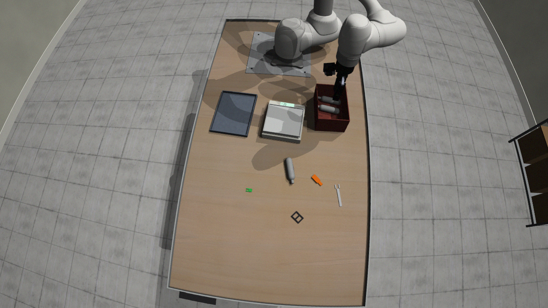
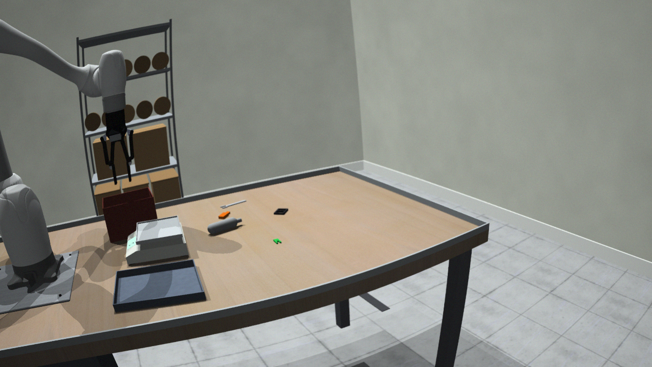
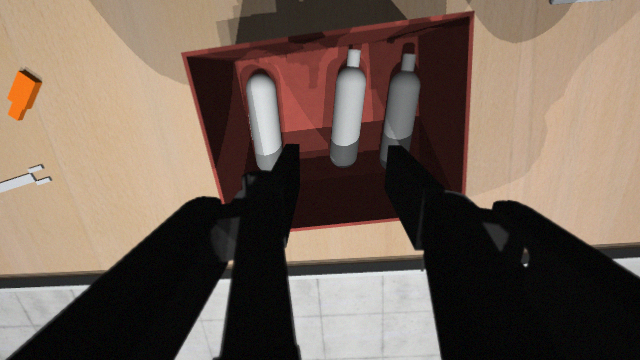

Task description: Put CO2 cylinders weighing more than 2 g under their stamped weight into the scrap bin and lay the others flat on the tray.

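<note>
The dark red scrap bin (image 1: 332, 113) stands at the table's right edge, next to the scale (image 1: 283, 120). In the wrist view, three grey CO2 cylinders lie side by side on the floor of the bin (image 3: 340, 125): one at the left (image 3: 263, 120), one in the middle (image 3: 347, 112) and one at the right (image 3: 400, 107). My gripper (image 3: 342, 166) (image 2: 121, 179) hangs above the bin's rim, fingers apart, with nothing between them. Another grey cylinder (image 1: 289, 169) lies flat on the table in front of the scale. The dark tray (image 1: 233, 113) left of the scale holds nothing.
Small items lie on the table: an orange piece (image 1: 317, 179), a green piece (image 1: 249, 189), a black square frame (image 1: 296, 217) and a white forked tool (image 1: 338, 194). The arm's base plate (image 1: 278, 55) is behind the scale. A shelf with boxes (image 2: 132, 113) stands beyond the table.
</note>
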Robot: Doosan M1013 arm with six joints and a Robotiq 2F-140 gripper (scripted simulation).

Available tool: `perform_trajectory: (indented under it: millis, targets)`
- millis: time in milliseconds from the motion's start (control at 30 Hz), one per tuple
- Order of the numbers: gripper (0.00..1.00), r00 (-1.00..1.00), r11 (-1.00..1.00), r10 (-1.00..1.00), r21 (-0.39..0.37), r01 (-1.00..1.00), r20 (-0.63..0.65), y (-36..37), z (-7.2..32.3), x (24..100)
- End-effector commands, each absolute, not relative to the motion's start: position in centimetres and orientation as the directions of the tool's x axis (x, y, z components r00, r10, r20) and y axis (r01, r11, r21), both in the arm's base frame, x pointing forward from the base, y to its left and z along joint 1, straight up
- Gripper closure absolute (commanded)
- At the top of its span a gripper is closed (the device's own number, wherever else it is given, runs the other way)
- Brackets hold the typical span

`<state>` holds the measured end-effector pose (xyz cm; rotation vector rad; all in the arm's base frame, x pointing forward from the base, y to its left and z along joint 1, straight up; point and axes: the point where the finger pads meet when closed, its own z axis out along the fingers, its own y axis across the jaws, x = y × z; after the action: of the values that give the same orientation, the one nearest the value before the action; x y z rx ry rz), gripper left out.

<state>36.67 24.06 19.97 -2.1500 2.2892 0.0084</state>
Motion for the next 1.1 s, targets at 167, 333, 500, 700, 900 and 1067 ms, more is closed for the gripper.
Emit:
perform_trajectory:
  millis: [167,333,500,700,900,1067]
  targets:
    - [0.59,-0.087,0.087,-0.996,0.003,-0.996,-0.005,24.0,20.3,37.4]
    - [0.59,-0.431,0.431,-0.902,0.004,-0.902,-0.005,21.4,21.1,46.2]
    - [0.59,-0.662,0.662,-0.749,0.006,-0.749,-0.009,17.8,21.0,52.2]
    - [0.59,-0.880,0.880,-0.476,0.009,-0.476,-0.009,12.7,20.6,59.4]
    - [0.59,-0.967,0.967,-0.255,0.005,-0.255,0.000,8.0,19.8,67.1]
    - [0.59,-0.967,0.967,-0.255,0.005,-0.255,0.000,6.8,18.8,69.3]
